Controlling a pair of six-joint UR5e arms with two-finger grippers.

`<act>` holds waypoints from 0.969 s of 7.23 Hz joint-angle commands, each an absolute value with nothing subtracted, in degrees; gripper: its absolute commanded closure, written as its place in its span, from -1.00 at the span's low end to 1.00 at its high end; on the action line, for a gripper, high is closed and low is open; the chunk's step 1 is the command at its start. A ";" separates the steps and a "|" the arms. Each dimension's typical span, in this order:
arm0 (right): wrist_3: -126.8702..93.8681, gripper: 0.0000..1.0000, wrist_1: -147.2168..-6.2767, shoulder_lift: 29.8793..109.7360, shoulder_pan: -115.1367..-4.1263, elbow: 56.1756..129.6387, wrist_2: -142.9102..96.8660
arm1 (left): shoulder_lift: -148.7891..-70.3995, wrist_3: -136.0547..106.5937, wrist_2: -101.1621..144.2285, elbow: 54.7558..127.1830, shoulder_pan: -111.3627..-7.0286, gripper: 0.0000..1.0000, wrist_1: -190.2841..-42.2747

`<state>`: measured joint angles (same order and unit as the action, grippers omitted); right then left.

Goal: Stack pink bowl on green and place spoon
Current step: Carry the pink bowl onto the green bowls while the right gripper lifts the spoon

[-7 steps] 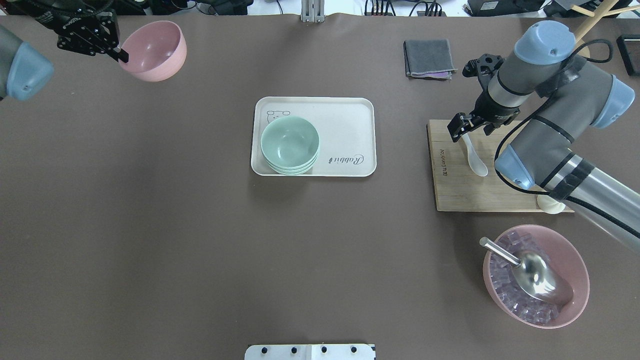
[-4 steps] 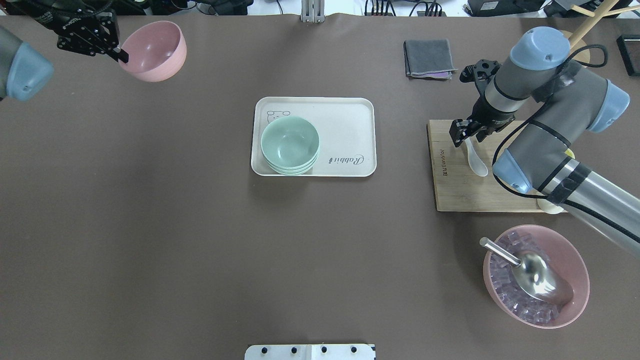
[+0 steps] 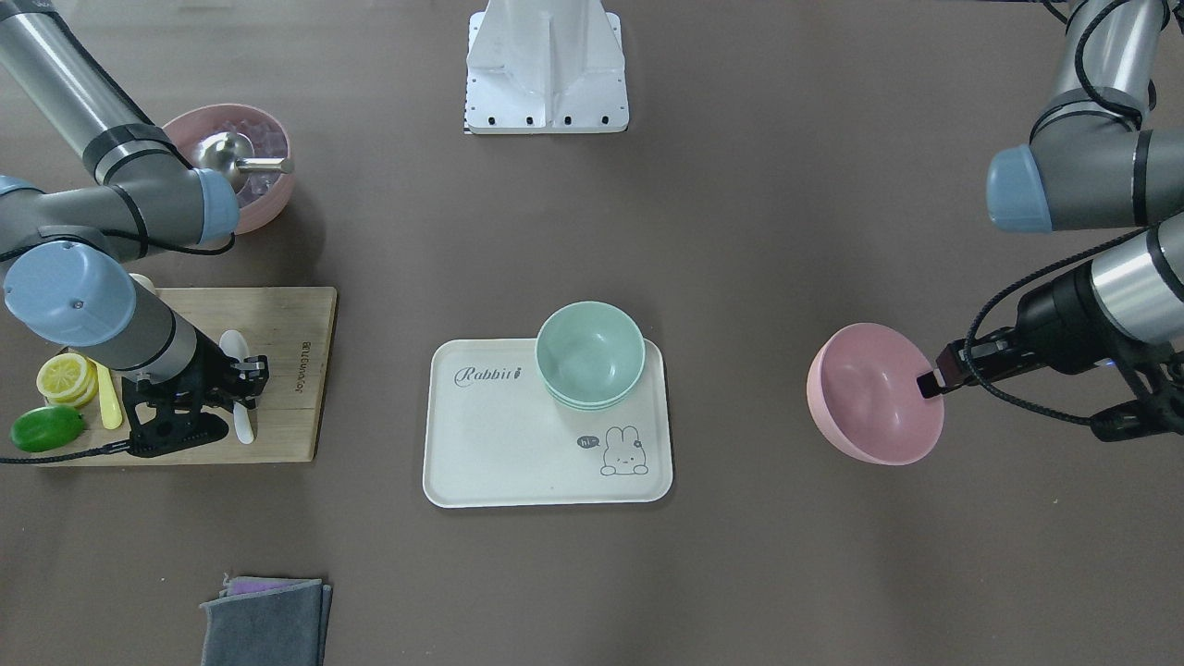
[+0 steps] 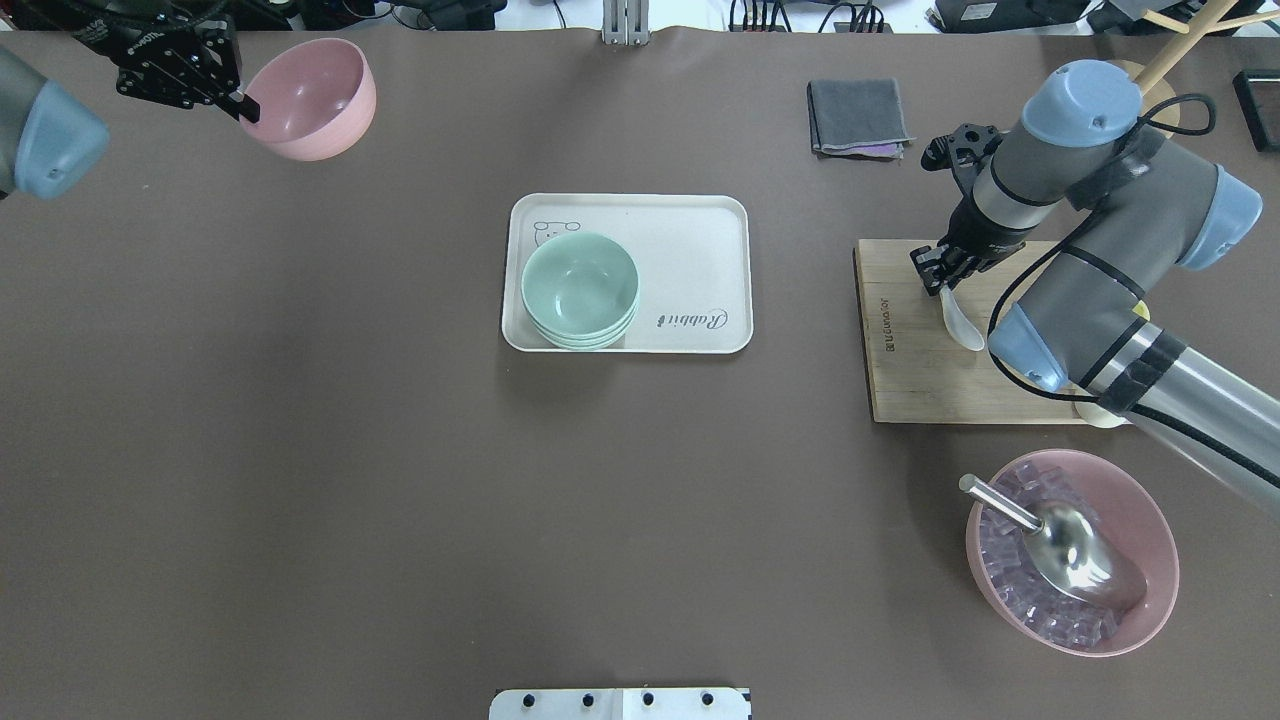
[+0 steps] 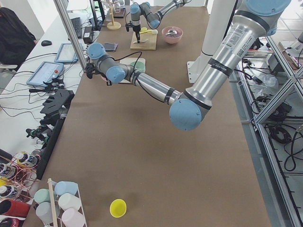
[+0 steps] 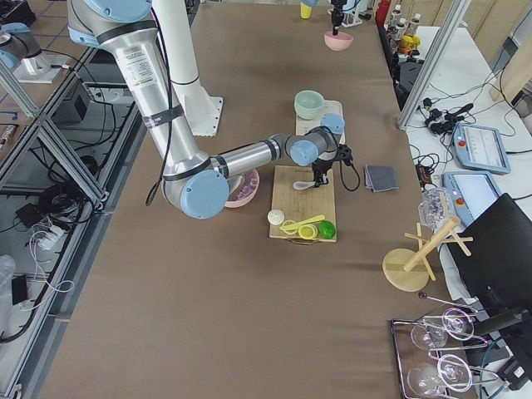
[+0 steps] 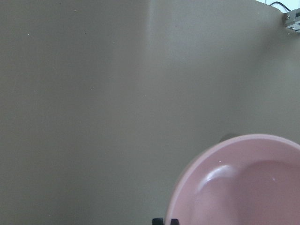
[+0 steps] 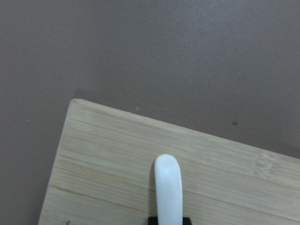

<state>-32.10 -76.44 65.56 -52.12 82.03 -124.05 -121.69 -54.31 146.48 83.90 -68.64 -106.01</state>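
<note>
Grips the pink bowl (image 4: pixel 312 97) by its rim at the table's far left and holds it tilted, with the left gripper (image 4: pixel 243 106) closed on the bowl's left edge. Leaves the stack of green bowls (image 4: pixel 580 290) well apart from it at mid-table, on the left half of a cream tray (image 4: pixel 700 225) printed with a rabbit and the word Rabbit. Pinches the handle of the white spoon (image 4: pixel 962 322) on the right, in the closed jaws of the right gripper (image 4: pixel 938 272), scoop end down on a wooden board (image 4: pixel 905 380). At the board's right end: lemon slices (image 3: pixel 67 377), a lime (image 3: pixel 46 428), a yellow spoon (image 3: pixel 109 398). Nearer than the board, a second pink bowl (image 4: pixel 1160 600) of clear cubes (image 4: pixel 1010 590) with a metal scoop (image 4: pixel 1085 560) lying in it. Farther than the board, a folded grey cloth (image 4: pixel 858 115).
</note>
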 commanded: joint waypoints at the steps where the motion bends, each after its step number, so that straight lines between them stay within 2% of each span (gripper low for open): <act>1: -31.64 1.00 -76.99 65.13 -56.49 83.75 -128.02 | -123.65 -57.28 146.43 83.85 -68.12 1.00 -106.08; 7: -32.70 1.00 -76.47 64.69 -65.47 86.13 -134.20 | -128.67 -70.40 138.35 86.13 -52.84 1.00 -108.44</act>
<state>-32.66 -76.52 64.74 -63.99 85.92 -133.07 -128.23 -69.31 139.72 85.90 -55.46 -107.43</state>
